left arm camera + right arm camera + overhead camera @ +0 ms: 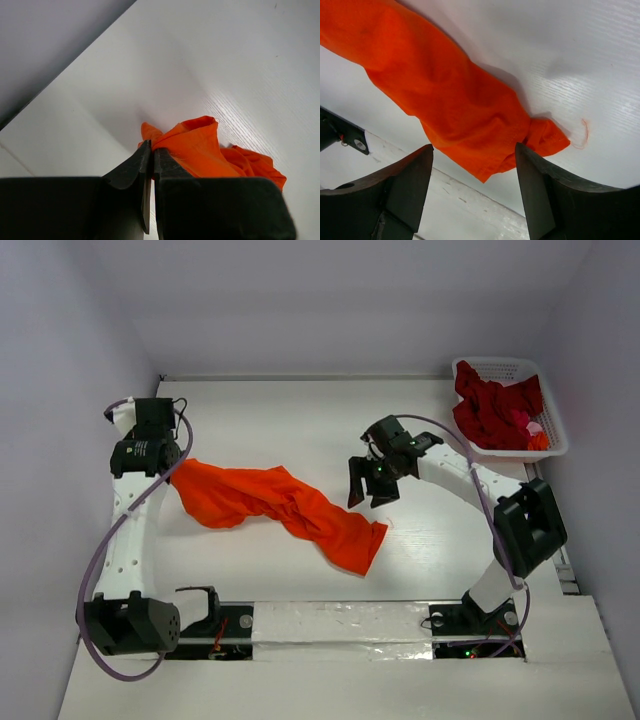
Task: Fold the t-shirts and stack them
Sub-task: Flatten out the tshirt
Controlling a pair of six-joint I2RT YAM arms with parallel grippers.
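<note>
As the orange t-shirt [280,502] lies stretched in a rumpled band across the white table [270,415], running from the left side toward the near middle, I see my left gripper [175,472] clenched on its left end, with cloth pinched between the closed fingers. My right gripper [370,485] hangs near the shirt's other end, jaws apart and gripping nothing. The dark red t-shirts [490,405] sit heaped in the white basket [500,363] at the far right corner.

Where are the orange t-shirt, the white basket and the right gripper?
orange t-shirt [270,498]: top external view, middle of the bunched cloth.
white basket [495,363]: top external view, far rim.
right gripper [367,498]: top external view, between its fingertips.
</note>
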